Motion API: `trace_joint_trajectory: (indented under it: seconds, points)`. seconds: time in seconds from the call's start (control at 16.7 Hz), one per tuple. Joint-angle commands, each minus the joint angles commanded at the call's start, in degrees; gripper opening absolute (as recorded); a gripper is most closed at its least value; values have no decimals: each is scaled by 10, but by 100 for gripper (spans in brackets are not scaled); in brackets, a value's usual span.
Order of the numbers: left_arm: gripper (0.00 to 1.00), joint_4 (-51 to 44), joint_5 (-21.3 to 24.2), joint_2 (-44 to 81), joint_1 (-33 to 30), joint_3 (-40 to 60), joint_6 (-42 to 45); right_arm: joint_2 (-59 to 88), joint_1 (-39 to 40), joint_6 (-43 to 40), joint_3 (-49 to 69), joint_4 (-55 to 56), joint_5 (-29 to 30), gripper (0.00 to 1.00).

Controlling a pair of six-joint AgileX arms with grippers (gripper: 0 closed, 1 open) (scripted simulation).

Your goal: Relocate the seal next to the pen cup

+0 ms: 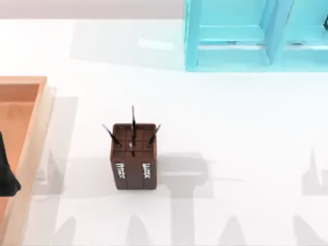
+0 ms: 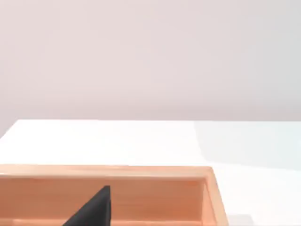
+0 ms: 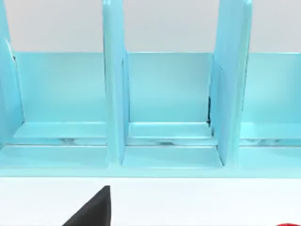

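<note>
The pen cup (image 1: 134,156), a dark brown square box with white lettering and thin dark pens sticking up, stands upright at the middle of the table. A thin red sliver (image 3: 288,224) at the edge of the right wrist view looks like the seal's knob; the rest of the seal is out of view. My left arm (image 1: 6,174) is a dark shape at the table's left edge, over the wooden tray. One black fingertip (image 2: 96,209) of the left gripper shows off-centre, with nothing held. A fingertip (image 3: 96,209) of the right gripper shows the same way, facing the cyan shelf.
A light wooden tray (image 1: 36,133) runs along the left edge of the table. A cyan shelf with upright dividers (image 1: 230,56) stands at the back right. White tabletop surrounds the pen cup on all sides, crossed by grey shadows of the arms.
</note>
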Motion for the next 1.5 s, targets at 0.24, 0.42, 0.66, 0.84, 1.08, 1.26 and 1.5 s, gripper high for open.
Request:
trace_joint_trajectory:
  seconds: [0.24, 0.42, 0.66, 0.84, 1.08, 1.26, 1.5]
  points:
    - [100, 0, 0, 0, 0, 0, 0, 17, -2, -2, 15, -14, 0, 100]
    - [100, 0, 0, 0, 0, 0, 0, 87, -9, -11, 77, -66, -1, 100]
    - [100, 0, 0, 0, 0, 0, 0, 254, -26, -28, 224, -176, -1, 100]
    - [100, 0, 0, 0, 0, 0, 0, 400, -42, -42, 354, -278, -1, 100]
    - [100, 0, 0, 0, 0, 0, 0, 606, -65, -62, 534, -422, 0, 100]
    - [100, 0, 0, 0, 0, 0, 0, 753, -81, -77, 661, -524, 1, 100]
    - [100, 0, 0, 0, 0, 0, 0, 922, -100, -93, 806, -643, 3, 100]
